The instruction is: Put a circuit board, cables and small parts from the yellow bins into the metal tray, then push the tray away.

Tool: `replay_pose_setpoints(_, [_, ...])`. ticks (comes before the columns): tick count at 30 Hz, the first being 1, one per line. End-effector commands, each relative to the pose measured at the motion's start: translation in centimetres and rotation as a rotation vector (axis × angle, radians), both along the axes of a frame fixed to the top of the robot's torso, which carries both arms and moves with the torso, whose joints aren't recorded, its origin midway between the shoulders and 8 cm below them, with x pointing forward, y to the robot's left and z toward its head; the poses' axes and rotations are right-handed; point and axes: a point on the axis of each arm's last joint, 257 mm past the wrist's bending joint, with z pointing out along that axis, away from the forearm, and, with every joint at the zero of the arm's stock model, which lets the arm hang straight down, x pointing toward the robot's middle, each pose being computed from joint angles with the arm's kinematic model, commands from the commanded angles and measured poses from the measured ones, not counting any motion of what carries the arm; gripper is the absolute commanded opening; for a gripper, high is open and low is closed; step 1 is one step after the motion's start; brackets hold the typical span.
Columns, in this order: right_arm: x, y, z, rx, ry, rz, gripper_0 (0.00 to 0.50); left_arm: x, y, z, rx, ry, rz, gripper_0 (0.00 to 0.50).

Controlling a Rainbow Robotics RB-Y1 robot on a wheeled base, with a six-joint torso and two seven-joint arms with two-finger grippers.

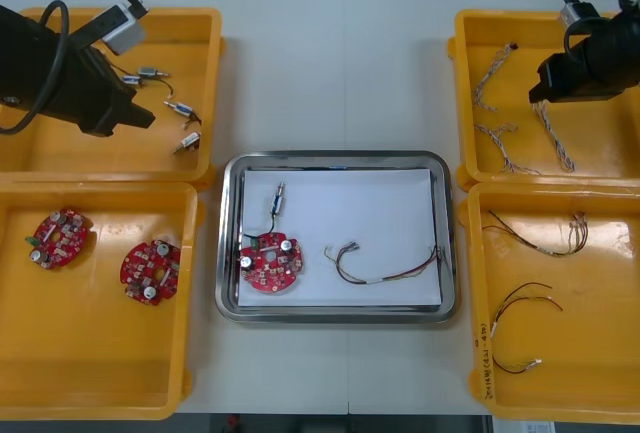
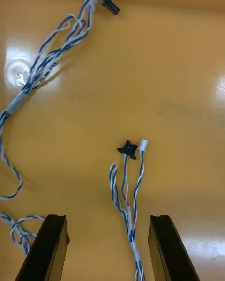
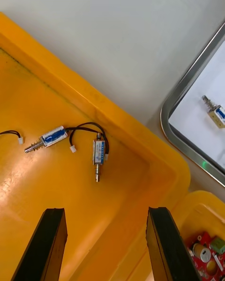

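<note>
Though loaded with circuit board, small metal part and seemingly a red and yellow cable, awaits blue and white cable from far right yellow bin beneath spread right gripper, then metal tray push, with left gripper spread over far left yellow bin.

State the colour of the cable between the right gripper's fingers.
The cable is twisted blue and white; best in right wrist view.

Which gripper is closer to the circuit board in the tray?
Left. The left gripper is over the far left bin, diagonally beyond the circuit board; the right gripper is over the far right bin, across the tray.
</note>
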Motion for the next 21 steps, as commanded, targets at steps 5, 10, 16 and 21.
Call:
replay_pose_setpoints(5, [-1.0,-0.9,7.1,-0.025,-0.033,0.001,0.5,1.6,1.9,1.1,0.074,-0.142,-0.155,0.5])
replay_pose_setpoints(10, [-2.4,-0.9,7.5,-0.041,0.0,0.008,0.5,1.8,2.6,0.6,0.102,-0.141,-0.147,0.5])
replay_pose_setpoints(16, [-4.6,-1.0,6.6,-0.056,0.054,0.022,0.5,2.1,3.1,-0.8,0.116,-0.11,-0.131,0.5])
replay_pose_setpoints(21, [-6.0,-1.0,5.9,-0.06,0.093,0.031,0.5,2.3,3.3,-1.5,0.126,-0.087,-0.119,0.5])
